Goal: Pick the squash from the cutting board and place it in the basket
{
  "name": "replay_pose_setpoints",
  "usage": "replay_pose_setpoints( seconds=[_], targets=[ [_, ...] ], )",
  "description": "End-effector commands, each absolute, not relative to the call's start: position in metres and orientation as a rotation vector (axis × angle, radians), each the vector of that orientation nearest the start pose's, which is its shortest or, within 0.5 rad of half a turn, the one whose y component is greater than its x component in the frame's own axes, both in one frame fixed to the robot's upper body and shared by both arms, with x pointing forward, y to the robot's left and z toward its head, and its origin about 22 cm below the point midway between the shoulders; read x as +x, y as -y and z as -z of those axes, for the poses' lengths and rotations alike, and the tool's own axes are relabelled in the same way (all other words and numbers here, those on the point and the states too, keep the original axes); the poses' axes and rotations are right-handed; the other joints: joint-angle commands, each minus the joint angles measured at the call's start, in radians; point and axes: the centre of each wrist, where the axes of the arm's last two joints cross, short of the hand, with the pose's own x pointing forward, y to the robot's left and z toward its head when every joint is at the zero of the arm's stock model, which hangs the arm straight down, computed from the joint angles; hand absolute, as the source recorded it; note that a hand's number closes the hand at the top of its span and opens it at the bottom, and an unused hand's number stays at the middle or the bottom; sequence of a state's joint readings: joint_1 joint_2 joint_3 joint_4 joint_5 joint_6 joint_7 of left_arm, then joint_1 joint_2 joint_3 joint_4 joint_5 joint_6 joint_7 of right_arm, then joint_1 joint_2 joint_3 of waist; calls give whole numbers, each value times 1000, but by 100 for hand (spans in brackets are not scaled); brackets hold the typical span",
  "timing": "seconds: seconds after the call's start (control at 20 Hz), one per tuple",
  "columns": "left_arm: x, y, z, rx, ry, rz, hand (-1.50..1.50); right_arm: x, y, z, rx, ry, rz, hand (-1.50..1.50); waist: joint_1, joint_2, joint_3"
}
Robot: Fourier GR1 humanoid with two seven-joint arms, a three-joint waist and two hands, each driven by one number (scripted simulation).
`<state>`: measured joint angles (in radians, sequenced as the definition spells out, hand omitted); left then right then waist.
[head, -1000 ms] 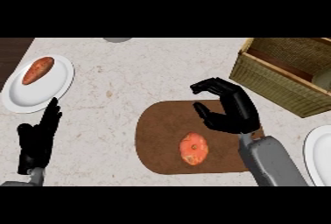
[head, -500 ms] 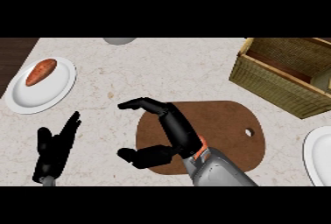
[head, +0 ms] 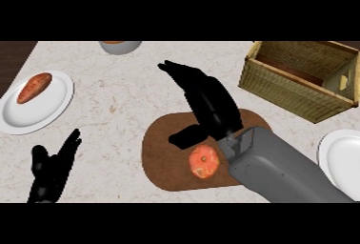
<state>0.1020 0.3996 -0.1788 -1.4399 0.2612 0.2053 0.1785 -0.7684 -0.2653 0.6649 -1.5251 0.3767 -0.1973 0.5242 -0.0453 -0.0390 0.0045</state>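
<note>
My right hand [head: 204, 102] hovers over the cutting board [head: 165, 157], fingers [head: 184, 76] straight and holding nothing, so the squash [head: 204, 161] isn't picked up yet. Next I'd lower onto it and curl round it, then go for the basket [head: 292, 93]. Left hand [head: 53, 169] rests open on the table [head: 119, 95].

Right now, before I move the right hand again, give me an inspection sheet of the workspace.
Surface: pale speckled counter.
Job's things: squash lies on the cutting board; basket far right.
Clutter: sweet potato on a left plate; second plate at right edge; bowl at top.
Hands: right hand open over the board, holding nothing; left hand resting open, lower left.
Cables: nothing seen.
Surroundings: dark strip beyond the counter's left edge.
</note>
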Motion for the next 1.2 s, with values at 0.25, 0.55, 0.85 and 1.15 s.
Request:
replay_pose_setpoints(
  seconds=[0.25, 0.55, 0.85, 1.15],
  targets=[
    [187, -303, 50, 182, 992, -21, 0, 280, 89, -259, -677, 1488, -1325, -150, -11, 12, -9],
    [189, -304, 48, 183, 1010, -18, 0, 271, 101, -299, -630, 1266, -1482, -150, 1, 19, -9],
    [181, -312, 50, 187, 996, -7, 0, 251, 112, -306, -631, 1192, -1506, -150, 9, 21, -8],
    [187, -299, 54, 182, 1000, -7, 0, 235, 135, -308, -571, 1189, -1476, -150, 11, 28, -6]
  ],
)
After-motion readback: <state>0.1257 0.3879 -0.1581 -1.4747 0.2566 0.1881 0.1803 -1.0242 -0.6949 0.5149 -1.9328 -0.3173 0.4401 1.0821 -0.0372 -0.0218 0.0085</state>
